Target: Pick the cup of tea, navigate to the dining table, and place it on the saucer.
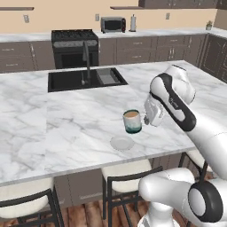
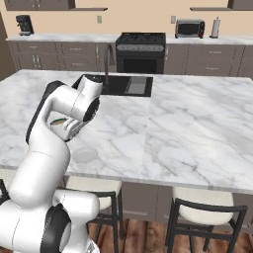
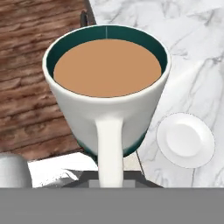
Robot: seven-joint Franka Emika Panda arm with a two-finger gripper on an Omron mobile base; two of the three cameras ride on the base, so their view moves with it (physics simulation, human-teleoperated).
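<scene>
Hand view: cup of tea (image 3: 107, 87) close up, brown liquid level, handle toward the lens, clamped at that handle by the gripper (image 1: 147, 119) (fingers themselves hidden). Held upright in the air above the dining table (image 1: 66, 119), near its front edge. Saucer (image 1: 122, 142) just below and beside, bare.

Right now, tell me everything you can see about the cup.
The cup is a small white mug with a dark green band at its base and a green inner rim, glossy like ceramic. It is nearly full of light brown tea and upright. The gripper is shut on its handle, holding it above the table. It hangs just beyond the saucer, not touching it.
</scene>
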